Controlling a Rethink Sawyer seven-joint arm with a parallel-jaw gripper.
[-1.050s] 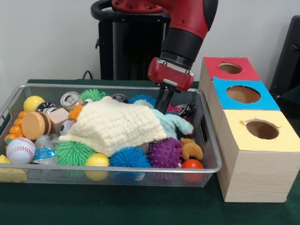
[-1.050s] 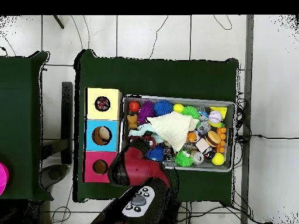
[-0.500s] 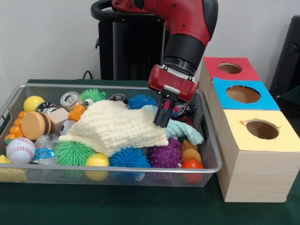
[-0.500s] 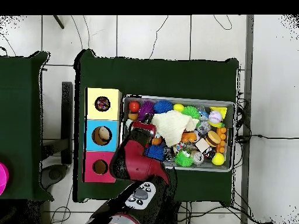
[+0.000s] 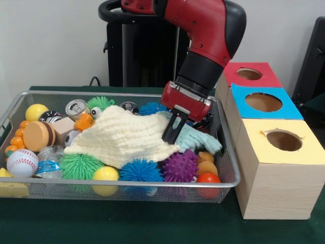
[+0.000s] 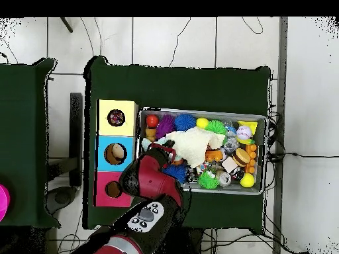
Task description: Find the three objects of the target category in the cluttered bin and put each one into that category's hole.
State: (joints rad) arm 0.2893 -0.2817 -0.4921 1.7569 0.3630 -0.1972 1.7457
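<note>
My gripper (image 5: 170, 134) is down in the wire bin (image 5: 226, 158), shut on the right edge of a cream knitted cloth (image 5: 122, 137), which is drawn up to a point at the fingers. A light blue cloth (image 5: 199, 140) lies just right of the fingers. Beside the bin are three boxes with holes: yellow (image 5: 284, 140), blue (image 5: 262, 102) and red (image 5: 249, 74). From above, the gripper (image 6: 171, 149) is at the bin's left end, next to the cream cloth (image 6: 196, 144). What lies under the cloth is hidden.
Around the cloth are spiky balls in blue (image 5: 140, 170), purple (image 5: 179, 166) and green (image 5: 81, 166), a baseball (image 5: 22, 162), a toy burger (image 5: 38, 135), a can (image 5: 76, 108), a yellow ball (image 5: 36, 112) and a red ball (image 5: 208, 179). The yellow box's hole (image 6: 116, 118) holds something dark.
The gripper has moved forward and lower, dragging the cream cloth's edge to the right and bunching it. The light blue cloth has slid right with it.
</note>
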